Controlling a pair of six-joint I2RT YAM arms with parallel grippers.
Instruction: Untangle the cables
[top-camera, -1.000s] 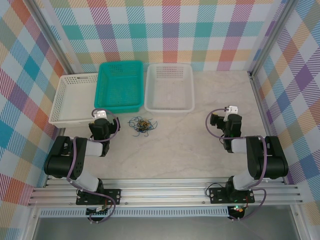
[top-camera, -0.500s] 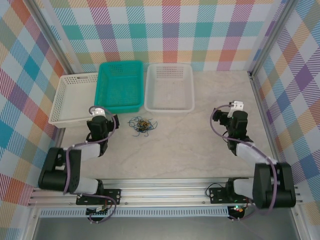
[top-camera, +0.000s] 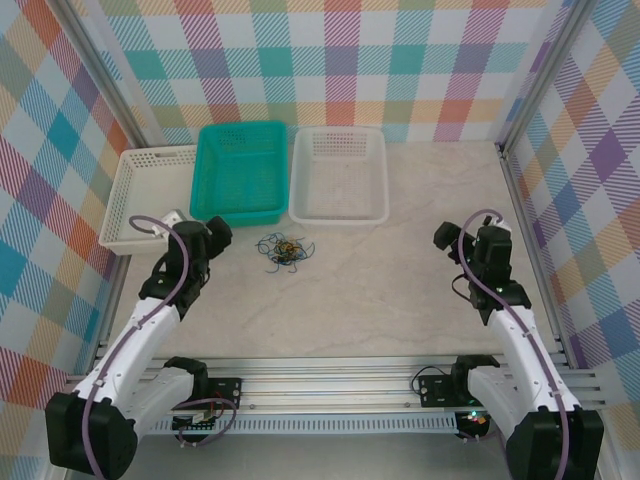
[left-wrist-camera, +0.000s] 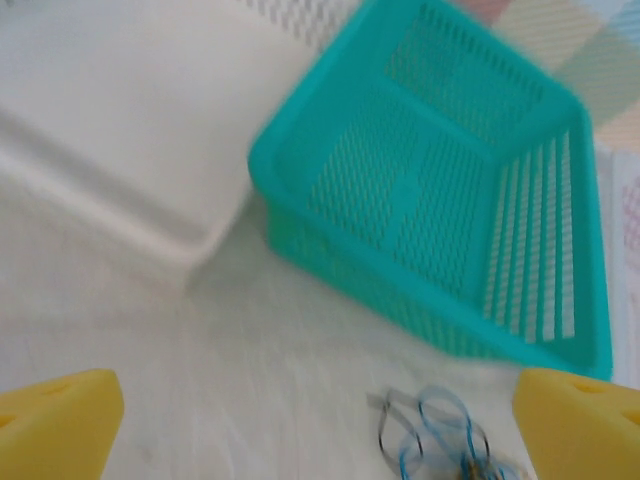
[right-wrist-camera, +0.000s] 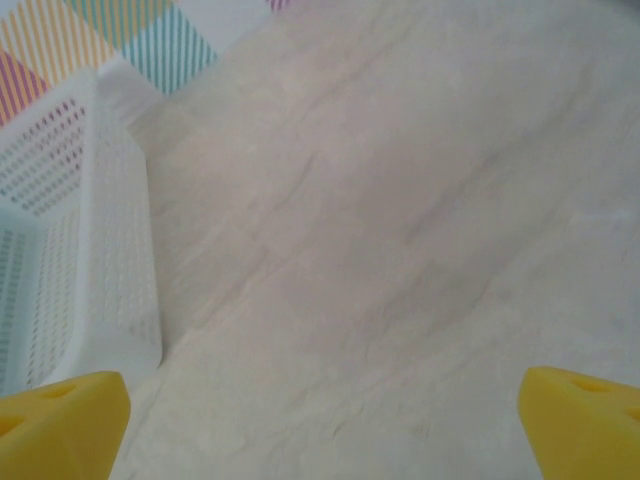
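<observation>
i see the cables (top-camera: 284, 250) on the worktop (top-camera: 400, 290) just right of my left pincer (left-wrist-camera: 320, 425), wide, empty; right pincer (right-wrist-camera: 320, 425) wide, well apart.

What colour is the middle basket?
Teal; the basket shows best in the left wrist view.

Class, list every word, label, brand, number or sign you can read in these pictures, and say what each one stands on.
None can be read: the teal basket, the left white basket, the right white basket, the cables, the table and the checked walls show no lettering.
</observation>
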